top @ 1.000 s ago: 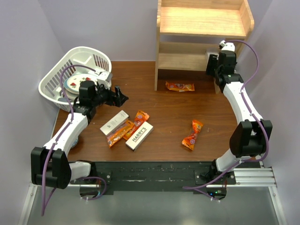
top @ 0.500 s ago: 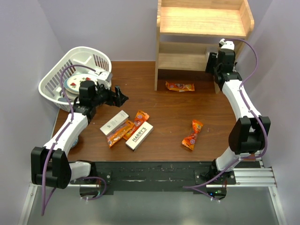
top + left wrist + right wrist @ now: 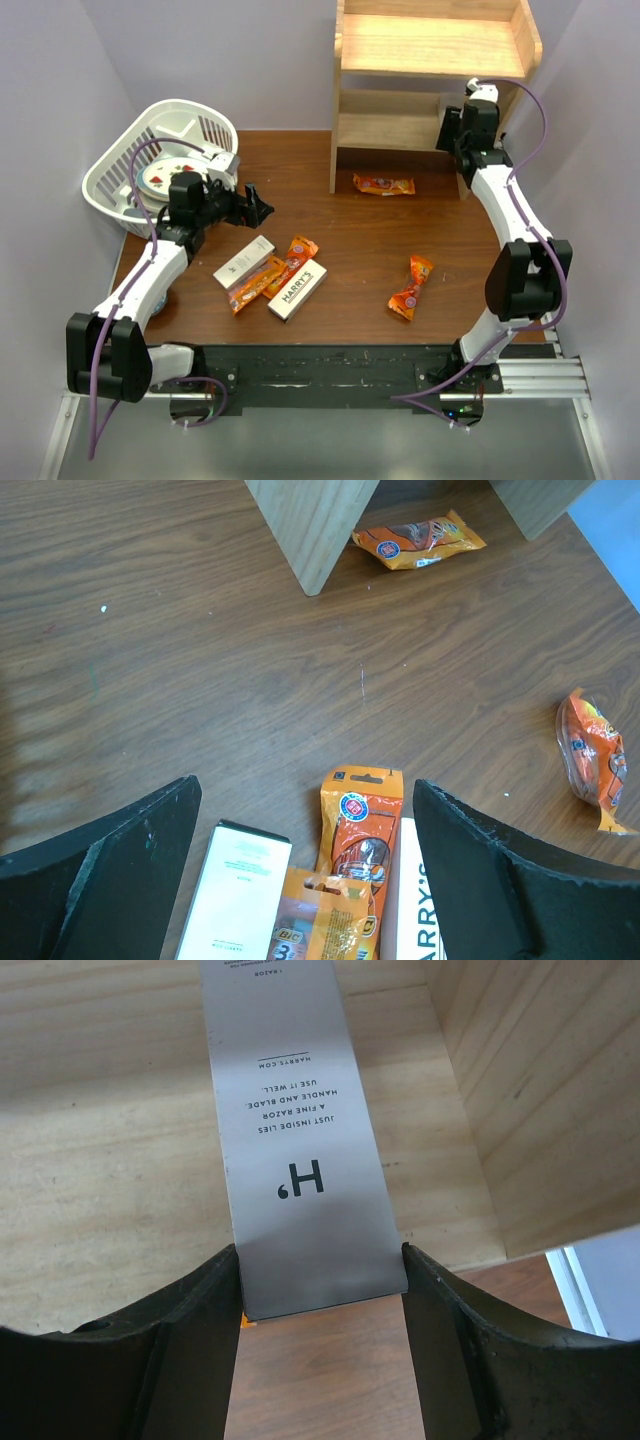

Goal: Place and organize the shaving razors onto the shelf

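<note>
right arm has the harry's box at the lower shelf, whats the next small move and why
Probably open the right gripper now to let go. It is closed on the razor box, which mostly lies over the shelf board. Only the box's near end overhangs the front edge, above the table.

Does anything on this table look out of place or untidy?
Yes. Two Harry's razor boxes lie askew mid-table with orange packets jumbled between them; another orange packet lies between the side panels of the wooden shelf.
</note>
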You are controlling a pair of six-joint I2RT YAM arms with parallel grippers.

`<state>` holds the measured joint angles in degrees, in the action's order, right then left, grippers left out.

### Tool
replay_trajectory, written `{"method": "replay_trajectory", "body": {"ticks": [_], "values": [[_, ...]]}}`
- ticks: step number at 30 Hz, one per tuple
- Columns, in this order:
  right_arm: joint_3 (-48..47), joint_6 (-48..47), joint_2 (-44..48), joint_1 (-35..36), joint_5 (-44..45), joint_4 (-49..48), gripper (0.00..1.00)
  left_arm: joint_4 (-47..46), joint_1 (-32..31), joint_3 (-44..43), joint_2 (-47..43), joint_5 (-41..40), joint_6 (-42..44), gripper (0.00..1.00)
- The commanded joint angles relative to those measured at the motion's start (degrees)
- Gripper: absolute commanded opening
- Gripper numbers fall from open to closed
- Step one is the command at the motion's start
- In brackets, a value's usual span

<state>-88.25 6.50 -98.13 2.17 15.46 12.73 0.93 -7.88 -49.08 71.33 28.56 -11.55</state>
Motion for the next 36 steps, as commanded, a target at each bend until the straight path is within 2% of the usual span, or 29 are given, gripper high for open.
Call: {"method": "replay_trajectory", "body": {"ticks": [1, 2, 6, 11, 14, 17, 18, 21, 23, 24, 28, 33, 36], "values": [[-3.3, 1.4, -1.2, -0.3, -0.4, -1.3, 0.54, -2.2, 0.4, -2.1, 0.2, 0.0, -0.2, 0.93], [-3.3, 1.7, -1.4, -0.3, -0.5, -1.1, 0.55, -2.2, 0.4, -2.1, 0.1, 0.0, -0.2, 0.93], [-3.1, 3.0, 0.6, -0.3, 0.4, 0.7, 0.78, -2.1, 0.5, -2.3, -0.1, -0.1, -0.2, 0.93], [0.6, 6.8, 9.4, -0.3, 2.6, 4.6, 0.89, -1.1, 0.4, -2.5, -1.5, -0.3, 0.3, 0.93], [4.9, 7.6, 16.7, -0.3, 0.3, 7.7, 0.98, 4.4, -0.5, -2.0, -1.7, 2.6, 2.4, 0.93], [11.2, 7.2, 23.4, -0.1, -4.4, 11.5, 0.99, 8.8, -5.7, -0.1, -2.9, 2.7, 6.9, 0.93], [15.8, 6.4, 24.8, 0.1, -5.7, 12.0, 0.99, 9.3, -9.6, 0.6, -3.3, 1.5, 8.2, 0.93], [24.3, 3.6, 29.7, 1.1, -11.6, 12.2, 0.98, 11.7, -13.9, 2.8, -3.2, -2.6, 7.7, 0.92], [27.4, 2.0, 32.1, 1.3, -15.2, 12.7, 0.96, 15.3, -14.2, 2.4, -1.2, -6.5, 8.0, 0.90], [29.4, 1.5, 33.0, 1.3, -19.5, 13.2, 0.96, 17.2, -14.3, 1.8, -0.3, -9.1, 11.3, 0.90], [31.3, -0.6, 36.7, 1.3, -23.9, 14.6, 0.96, 37.9, -14.2, -10.1, 10.2, -14.5, 21.6, 0.84], [31.0, -1.4, 38.0, 1.3, -23.2, 14.7, 0.97, 41.2, -12.8, -9.4, 6.0, -19.6, 29.9, 0.88], [31.2, -0.6, 37.7, 1.3, -23.6, 14.4, 0.98, 44.8, -12.1, -9.7, 8.3, -22.3, 31.2, 0.90]]}}
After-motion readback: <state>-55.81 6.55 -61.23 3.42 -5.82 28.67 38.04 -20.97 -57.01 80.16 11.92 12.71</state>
